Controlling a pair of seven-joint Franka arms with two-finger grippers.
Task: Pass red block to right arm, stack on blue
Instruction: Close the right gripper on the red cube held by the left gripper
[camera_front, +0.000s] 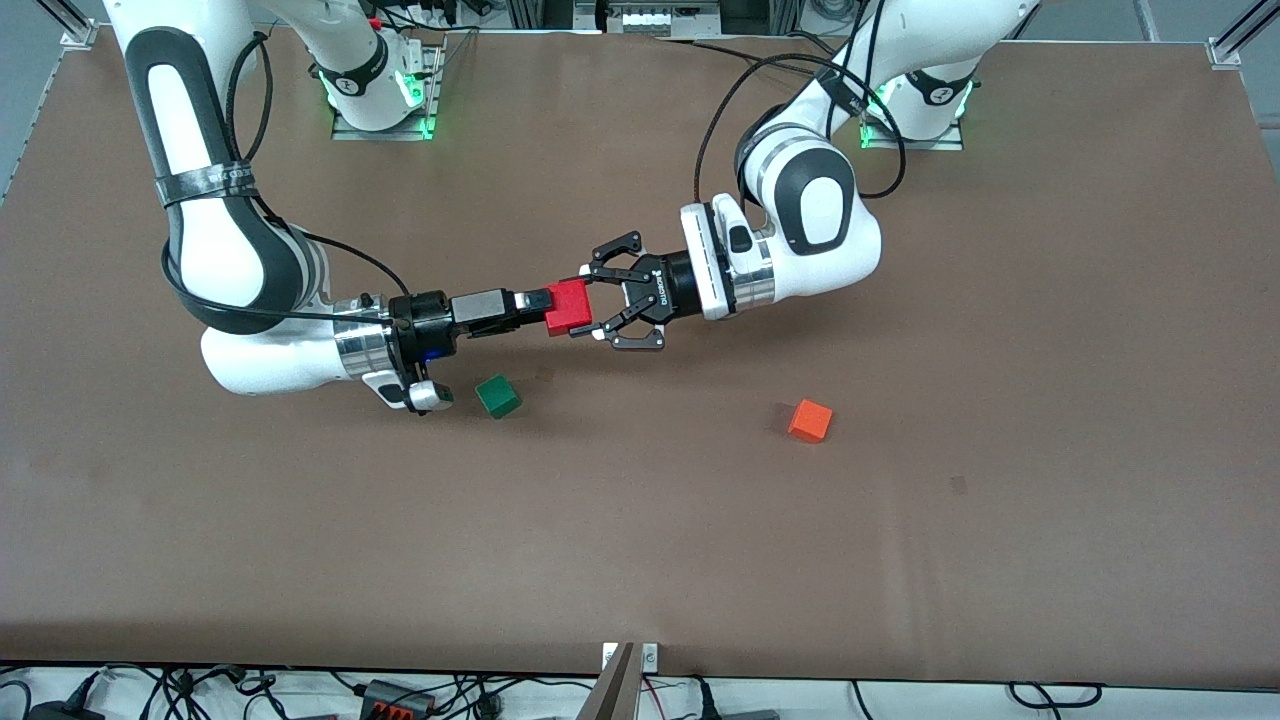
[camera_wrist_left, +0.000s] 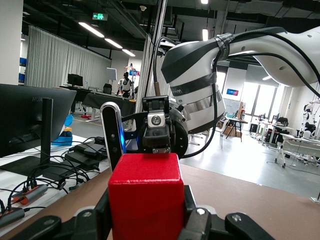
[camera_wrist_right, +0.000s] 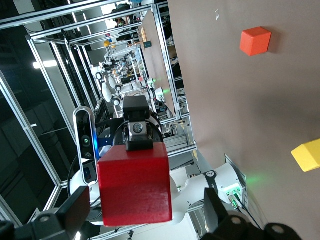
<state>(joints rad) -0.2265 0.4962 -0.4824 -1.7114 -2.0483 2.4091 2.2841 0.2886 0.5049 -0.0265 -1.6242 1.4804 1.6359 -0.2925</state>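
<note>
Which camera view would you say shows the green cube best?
The front view: there the green cube sits whole and unobstructed on the table, with its top and two sides visible. Neither the left wrist view nor the right wrist view shows it at all.

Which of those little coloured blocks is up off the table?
The red block. It is held in the air between the two grippers, while the green block and the orange block lie on the table.

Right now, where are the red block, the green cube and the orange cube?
red block (camera_front: 569, 305), front view, its top face.
green cube (camera_front: 498, 396), front view, its top face.
orange cube (camera_front: 810, 421), front view, its top face.
</note>
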